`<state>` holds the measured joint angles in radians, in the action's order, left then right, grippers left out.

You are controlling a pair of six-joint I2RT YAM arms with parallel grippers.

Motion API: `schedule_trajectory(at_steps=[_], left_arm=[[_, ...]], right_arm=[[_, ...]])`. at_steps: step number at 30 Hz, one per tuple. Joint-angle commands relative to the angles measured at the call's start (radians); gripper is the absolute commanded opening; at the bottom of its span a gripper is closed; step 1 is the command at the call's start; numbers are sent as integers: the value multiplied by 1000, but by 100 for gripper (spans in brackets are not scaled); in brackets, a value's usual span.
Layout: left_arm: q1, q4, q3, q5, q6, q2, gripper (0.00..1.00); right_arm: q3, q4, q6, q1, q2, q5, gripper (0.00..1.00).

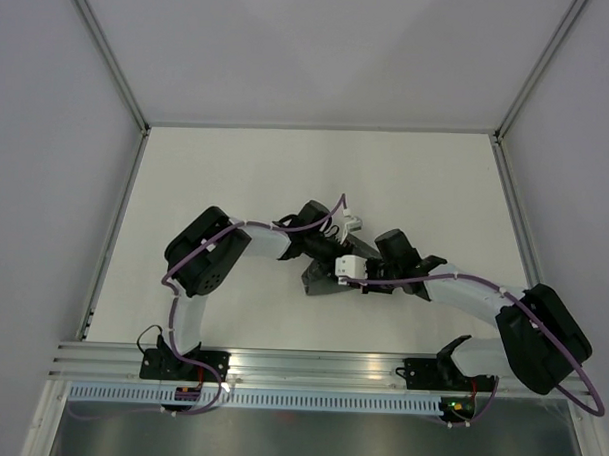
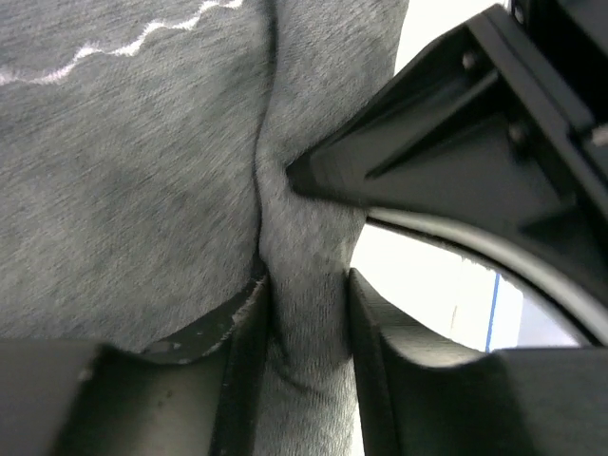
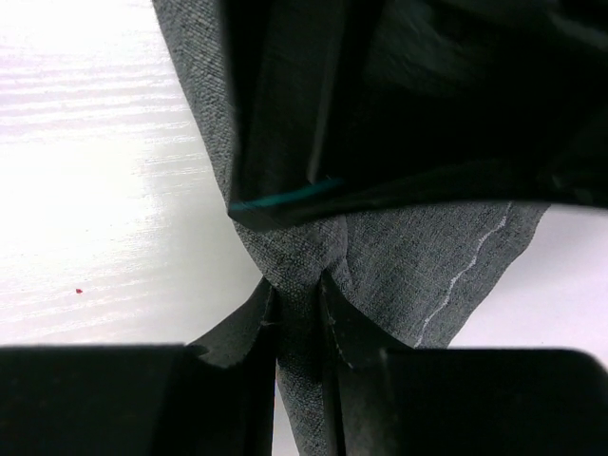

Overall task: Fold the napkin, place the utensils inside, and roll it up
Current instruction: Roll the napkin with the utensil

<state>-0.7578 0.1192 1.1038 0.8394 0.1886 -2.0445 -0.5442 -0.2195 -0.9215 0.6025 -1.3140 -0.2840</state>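
The fold looks to be in hand, the napkin (image 1: 318, 280) bunched mid-way across the table (image 1: 236, 176) with the left gripper (image 2: 309, 318) letting go and the right gripper (image 3: 297, 306) clamped on a ridge of it, so next it likely needs drawing flat

The napkin (image 2: 142, 190) is matt, dark grey woven cloth with a fine heathered grain and a paler wavy thread stitched near its hem. The left pincer (image 2: 306, 288) and right pincer (image 3: 296, 290) are black matt plastic, and the left one's finger (image 2: 204, 332) is scuffed pale along its edge. The tabletop (image 3: 95, 190) is smooth and white with faint streaks and a soft sheen, and the rail (image 1: 310, 363) along its near edge looks like brushed metal.
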Motion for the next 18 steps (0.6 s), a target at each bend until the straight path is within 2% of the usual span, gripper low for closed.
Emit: schedule_trajectory(at_steps=[1,5,10,18], left_arm=[[29,8,-128,-59,123,17,45],[52,149,-189,-66,198,92,49],[57,184,-222,-172,215,188,50],[78,313,-382,-494,206,404,56]], right_arm=[[-54,-132,-20,-66,-82,-18,8],[-115,-213,-45,-92,-151,-44,7],[-212,-311,-66,-106,-243,-81,6],[-351,-460,-102,-124,-355,-122,4]])
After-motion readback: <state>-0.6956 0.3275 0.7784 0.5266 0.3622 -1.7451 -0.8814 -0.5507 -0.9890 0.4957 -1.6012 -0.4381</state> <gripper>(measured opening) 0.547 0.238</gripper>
